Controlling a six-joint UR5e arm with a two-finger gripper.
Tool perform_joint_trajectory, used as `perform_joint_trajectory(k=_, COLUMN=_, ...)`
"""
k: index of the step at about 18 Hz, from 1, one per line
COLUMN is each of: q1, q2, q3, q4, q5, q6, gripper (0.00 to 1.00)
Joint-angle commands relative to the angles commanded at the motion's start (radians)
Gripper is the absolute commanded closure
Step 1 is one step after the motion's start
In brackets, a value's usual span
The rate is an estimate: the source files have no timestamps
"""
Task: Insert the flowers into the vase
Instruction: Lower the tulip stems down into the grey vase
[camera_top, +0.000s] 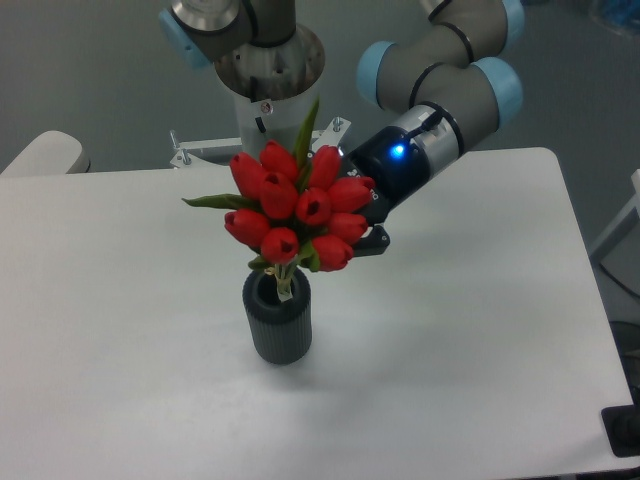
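The flowers (292, 208), a tight bunch of red tulip buds with long green leaves, hang tilted just above the vase (277, 322). Their stem ends hang just above the vase's round mouth. The vase is a small dark grey ribbed cylinder standing upright on the white table (480, 330). My gripper (366, 236) sits behind the right side of the bunch and is shut on the flowers. The buds hide most of its fingers.
The arm's base column (268, 95) rises at the back edge of the table, right behind the bunch. A pale rounded object (40, 152) lies off the table's back left corner. A dark item (625, 430) sits at the front right corner.
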Motion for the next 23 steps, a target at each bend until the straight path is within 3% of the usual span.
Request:
perform_joint_trajectory(k=9, q1=0.006, q2=0.014, q3=-0.040, q4=0.003, q5=0.000, q6=0.008, gripper=0.73)
perform_joint_trajectory(k=19, q1=0.008, q2=0.006, q3=-0.146, q4=0.005, q5=0.000, q6=0.163, gripper=0.73)
perform_joint_trajectory(k=23, q1=0.014, q2=0.000, q3=-0.158, q4=0.005, q5=0.003, q6=0.183, gripper=0.72)
